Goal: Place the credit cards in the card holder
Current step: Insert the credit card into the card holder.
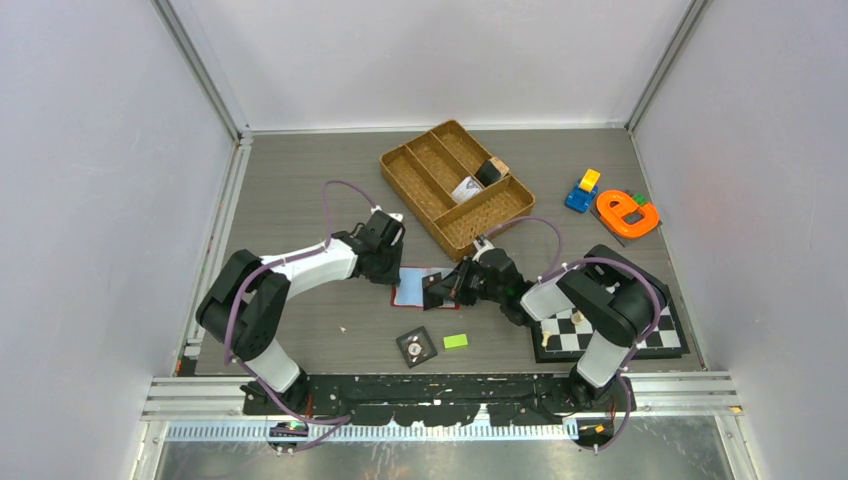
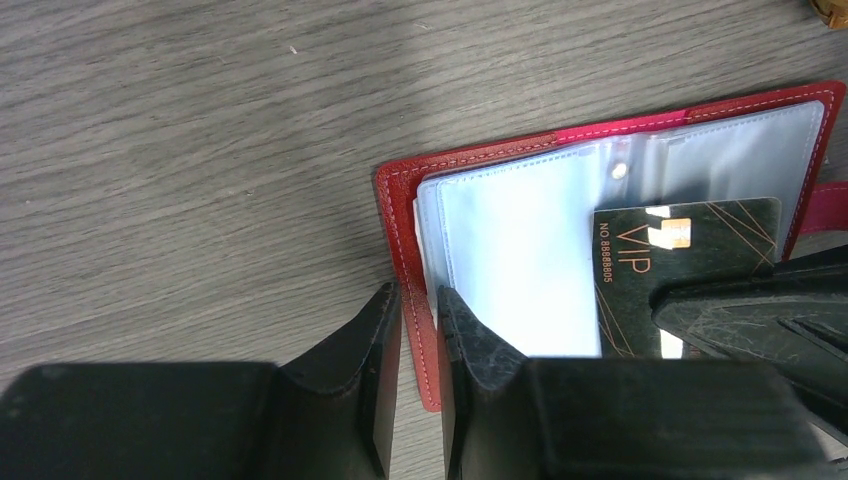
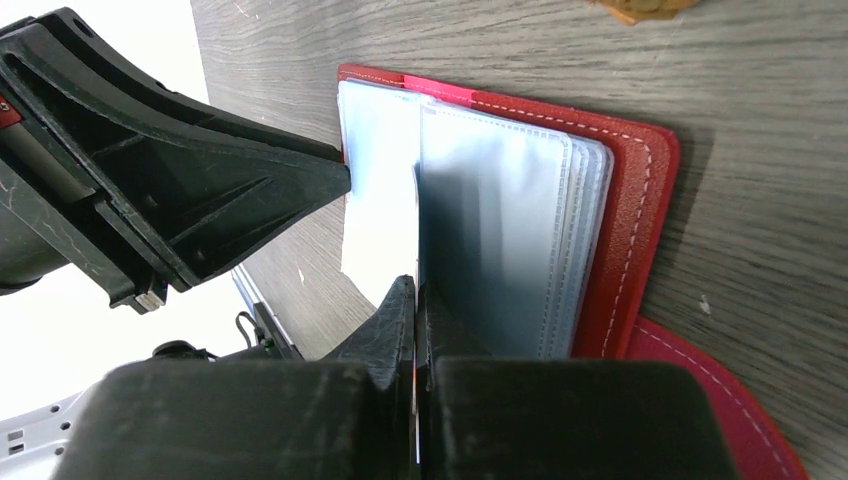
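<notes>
Card holder (image 2: 520, 230): open on counter (image 1: 300, 180), woven tray (image 1: 480, 222) beyond it.
Left fingers (image 2: 455, 325): narrow, parted over its red cover.
Right fingers (image 3: 395, 320): clamped on credit card (image 2: 690, 245) over its pockets.
Insertion: square card to one pocket mouth, slide flat.

Card holder (image 2: 400, 215): red, stitched border, lying open on the counter (image 2: 200, 150), its clear plastic sleeves (image 2: 510, 240) fanned loose. Its cover edge lies below the parted fingers of the left end effector (image 2: 418, 325). One credit card (image 2: 690, 245), black with gold "VIP" lettering, lies against the sleeves, one end pinched in the right end effector (image 3: 415, 300).
</notes>
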